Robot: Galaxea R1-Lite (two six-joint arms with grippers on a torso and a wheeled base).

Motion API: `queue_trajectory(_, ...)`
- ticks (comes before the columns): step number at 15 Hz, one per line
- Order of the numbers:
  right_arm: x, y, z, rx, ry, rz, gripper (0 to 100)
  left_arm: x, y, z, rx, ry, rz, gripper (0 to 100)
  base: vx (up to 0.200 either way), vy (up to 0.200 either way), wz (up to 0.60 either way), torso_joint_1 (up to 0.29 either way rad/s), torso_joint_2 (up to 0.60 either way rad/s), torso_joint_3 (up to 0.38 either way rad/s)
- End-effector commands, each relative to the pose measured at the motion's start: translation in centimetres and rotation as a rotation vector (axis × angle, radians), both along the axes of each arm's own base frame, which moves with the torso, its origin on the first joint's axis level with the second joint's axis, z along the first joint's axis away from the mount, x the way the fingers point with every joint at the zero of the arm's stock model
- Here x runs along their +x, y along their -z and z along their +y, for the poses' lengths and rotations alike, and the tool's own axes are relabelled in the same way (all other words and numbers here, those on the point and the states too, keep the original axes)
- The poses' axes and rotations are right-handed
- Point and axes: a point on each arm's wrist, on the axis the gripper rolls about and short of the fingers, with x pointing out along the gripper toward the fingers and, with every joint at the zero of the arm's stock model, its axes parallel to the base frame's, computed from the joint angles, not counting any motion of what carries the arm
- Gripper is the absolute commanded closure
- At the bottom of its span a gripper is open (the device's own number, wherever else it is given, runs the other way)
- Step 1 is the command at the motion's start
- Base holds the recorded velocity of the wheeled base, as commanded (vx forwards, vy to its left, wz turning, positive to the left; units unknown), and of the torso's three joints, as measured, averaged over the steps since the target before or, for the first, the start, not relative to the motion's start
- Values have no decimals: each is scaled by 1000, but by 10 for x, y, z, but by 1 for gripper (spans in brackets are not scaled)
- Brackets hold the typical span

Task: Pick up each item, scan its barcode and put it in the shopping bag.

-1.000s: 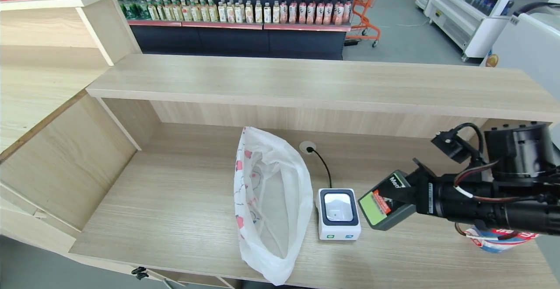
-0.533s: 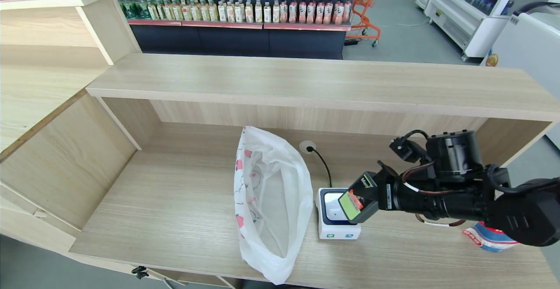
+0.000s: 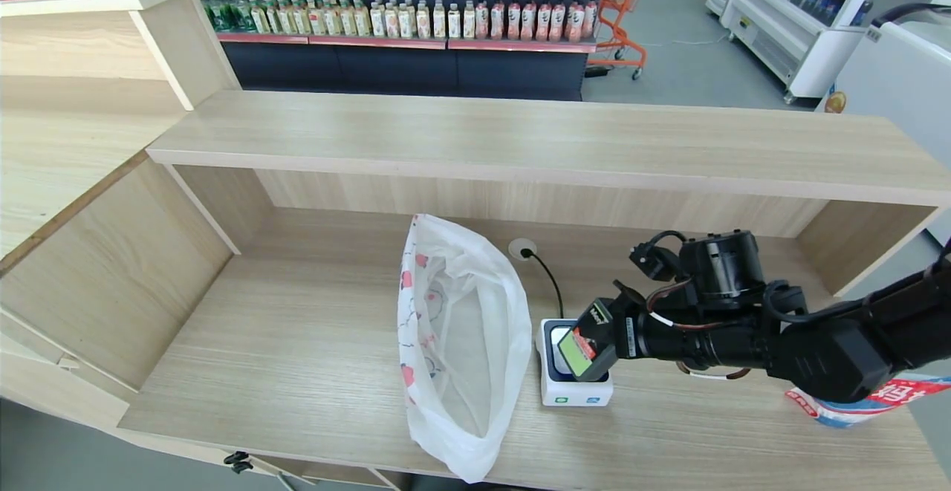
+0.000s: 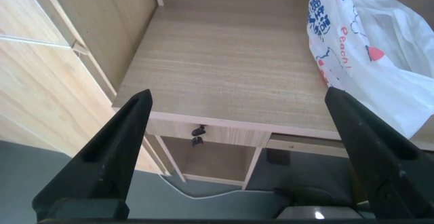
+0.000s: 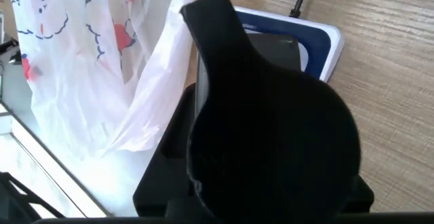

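Note:
A small dark box with a green label is held tilted just above the white barcode scanner, covering most of its window. My right gripper is shut on this box, reaching in from the right. In the right wrist view the dark box hides much of the scanner, with the shopping bag beside it. The white printed shopping bag lies open on the counter, just left of the scanner. My left gripper is open over the counter's front edge, near the bag.
A red, white and blue packet lies at the counter's right end under my right arm. The scanner's black cable runs to a hole at the back. A raised wooden shelf overhangs the back; a side wall closes the left.
My right arm has carried the dark box leftward, from right of the scanner to directly above its window. The bag and scanner have stayed put.

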Motion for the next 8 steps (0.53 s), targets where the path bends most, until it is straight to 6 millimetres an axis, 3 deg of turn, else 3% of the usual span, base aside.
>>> queue_trajectory(1,8,6,10,-3,-15,7,100,0,0,0,0,-1,0,0,0,0,0,0,0,0)
queue_trajectory(8,12,10,18,-6,-32,7,100,0,0,0,0,-1,0,0,0,0,0,0,0,0)
